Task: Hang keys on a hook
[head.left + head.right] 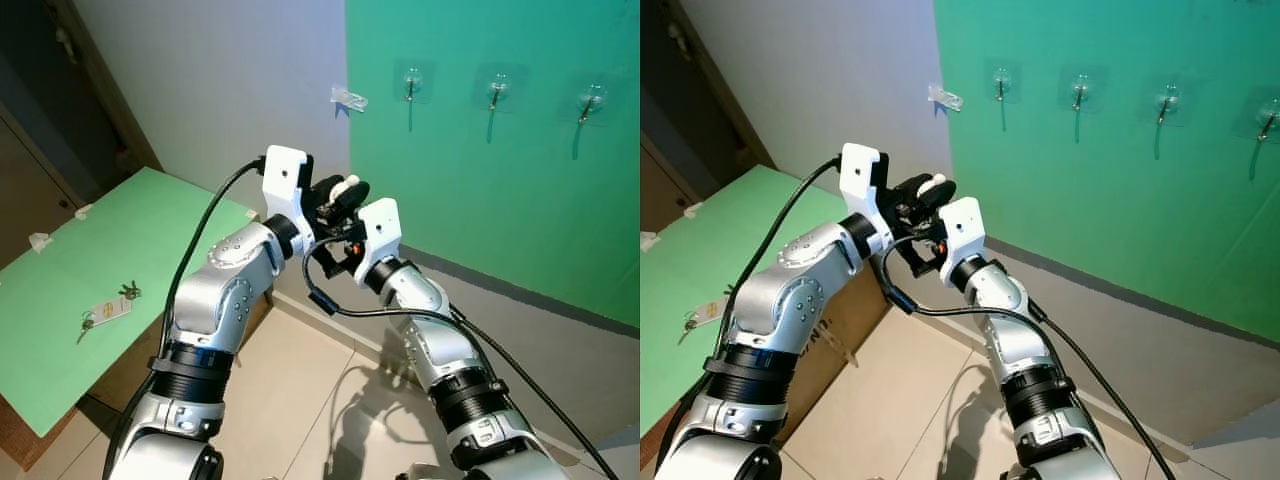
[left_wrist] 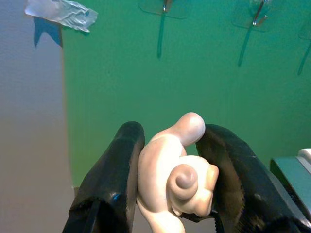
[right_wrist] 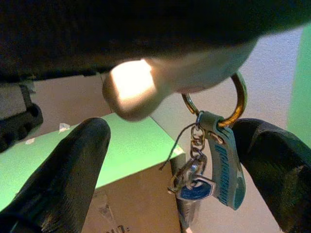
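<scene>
My left gripper [image 2: 179, 180] is raised in front of the green wall and is shut on a cream figure charm [image 2: 170, 170]. From the charm hang a brass key ring [image 3: 239, 97], a teal strap [image 3: 224, 165] and a blue-headed key [image 3: 194, 189]. My right gripper [image 3: 170, 170] sits just under the left one [image 1: 345, 190], open, one finger on each side of the hanging keys; the strap is beside one fingertip [image 3: 272, 165]. Clear-backed metal hooks [image 1: 411, 85] [image 1: 495, 92] [image 1: 590, 103] line the wall above and beyond both grippers.
A second bunch of keys with a white tag [image 1: 108, 310] lies on the green table [image 1: 150, 230] at the left. A scrap of clear tape [image 1: 348, 97] sticks to the wall corner. Tiled floor [image 1: 300, 390] lies below the arms.
</scene>
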Robot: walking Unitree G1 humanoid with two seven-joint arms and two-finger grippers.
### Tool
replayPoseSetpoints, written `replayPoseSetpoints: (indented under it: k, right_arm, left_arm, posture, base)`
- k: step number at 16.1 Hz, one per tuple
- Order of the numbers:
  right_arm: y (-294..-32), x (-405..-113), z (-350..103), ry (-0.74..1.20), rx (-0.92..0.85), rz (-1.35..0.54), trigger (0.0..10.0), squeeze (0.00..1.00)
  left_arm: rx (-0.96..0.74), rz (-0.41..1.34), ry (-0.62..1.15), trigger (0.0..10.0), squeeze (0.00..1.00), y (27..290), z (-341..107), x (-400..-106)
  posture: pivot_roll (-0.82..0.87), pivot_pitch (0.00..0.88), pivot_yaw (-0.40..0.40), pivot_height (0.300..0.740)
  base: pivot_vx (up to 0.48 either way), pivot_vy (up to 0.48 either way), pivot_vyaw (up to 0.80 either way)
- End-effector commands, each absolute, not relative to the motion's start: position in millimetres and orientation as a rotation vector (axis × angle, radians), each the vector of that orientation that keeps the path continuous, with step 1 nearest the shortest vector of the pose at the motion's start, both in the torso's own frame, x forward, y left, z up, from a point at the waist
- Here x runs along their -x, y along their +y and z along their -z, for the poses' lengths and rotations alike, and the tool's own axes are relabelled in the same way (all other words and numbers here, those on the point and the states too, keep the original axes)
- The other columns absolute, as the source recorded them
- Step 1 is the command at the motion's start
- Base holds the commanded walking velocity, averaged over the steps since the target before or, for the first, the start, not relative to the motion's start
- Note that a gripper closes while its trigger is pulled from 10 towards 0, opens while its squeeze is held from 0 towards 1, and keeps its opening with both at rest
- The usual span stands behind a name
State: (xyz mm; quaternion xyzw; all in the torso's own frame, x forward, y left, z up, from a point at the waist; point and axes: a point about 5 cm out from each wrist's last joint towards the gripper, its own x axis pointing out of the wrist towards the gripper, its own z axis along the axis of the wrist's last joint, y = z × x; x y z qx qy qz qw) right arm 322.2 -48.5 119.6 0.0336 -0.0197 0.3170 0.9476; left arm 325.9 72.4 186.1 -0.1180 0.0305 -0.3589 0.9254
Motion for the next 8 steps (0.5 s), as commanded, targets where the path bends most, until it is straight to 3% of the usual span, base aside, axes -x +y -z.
replayPoseSetpoints:
  k: [1, 8]
  right_arm:
    - [-42.9, -323.8, -128.8, -0.063, -0.089, -0.651, 10.0, 0.0]
    - [-44.1, -325.5, -128.6, -0.058, -0.089, -0.637, 10.0, 0.0]
  left_arm:
    - [0.238, 0.744, 0.037, 10.0, 0.0, 71.3, -194.4, -326.1]
    - [0.257, 0.761, 0.033, 10.0, 0.0, 66.4, -198.2, -325.7]
  posture:
    - [-0.28, 0.029, 0.138, 0.74]
    - [-0.28, 0.025, 0.138, 0.74]
  base:
    - [0.0, 0.0, 0.0]
    - [0.0, 0.0, 0.0]
